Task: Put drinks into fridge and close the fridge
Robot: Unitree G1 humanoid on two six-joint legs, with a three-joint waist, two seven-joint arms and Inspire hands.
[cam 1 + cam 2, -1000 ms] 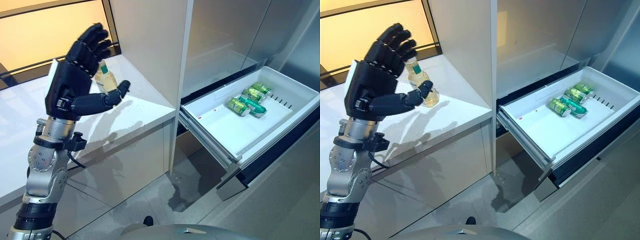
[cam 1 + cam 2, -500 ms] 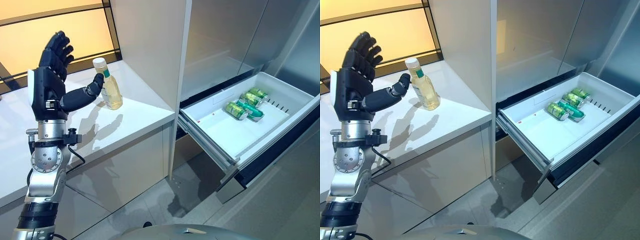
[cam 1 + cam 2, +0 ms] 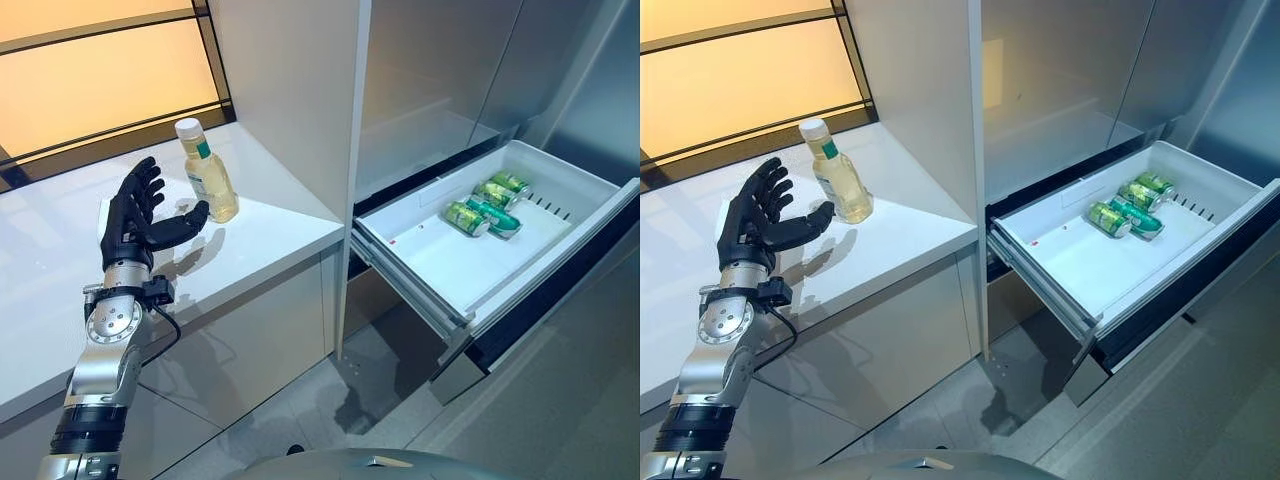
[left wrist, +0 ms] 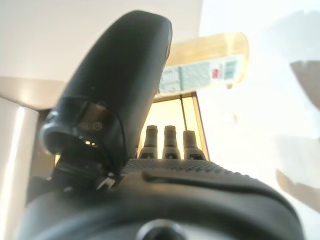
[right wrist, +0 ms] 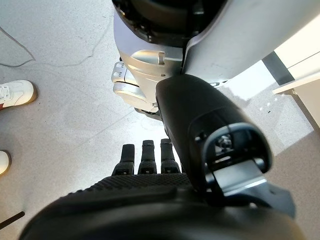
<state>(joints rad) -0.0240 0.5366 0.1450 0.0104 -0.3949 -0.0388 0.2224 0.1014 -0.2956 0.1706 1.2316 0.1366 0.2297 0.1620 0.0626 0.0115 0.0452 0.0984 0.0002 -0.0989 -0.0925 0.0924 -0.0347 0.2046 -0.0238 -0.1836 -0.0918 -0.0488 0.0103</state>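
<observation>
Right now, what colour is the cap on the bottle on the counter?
White, above a green neck band; the bottle shows best in the left eye view.

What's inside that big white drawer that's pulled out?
Green cans lie on their sides near the back of the drawer; the rest looks bare. The drawer's front wall hides little of the near floor.

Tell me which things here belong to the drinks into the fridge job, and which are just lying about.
Part of the job:
- bottle standing on the white counter, just past the open left hand
- open fridge drawer
- green cans lying in the drawer

Just there:
- a person's white shoes on the floor, in the right wrist view, beyond the open, idle right hand
</observation>
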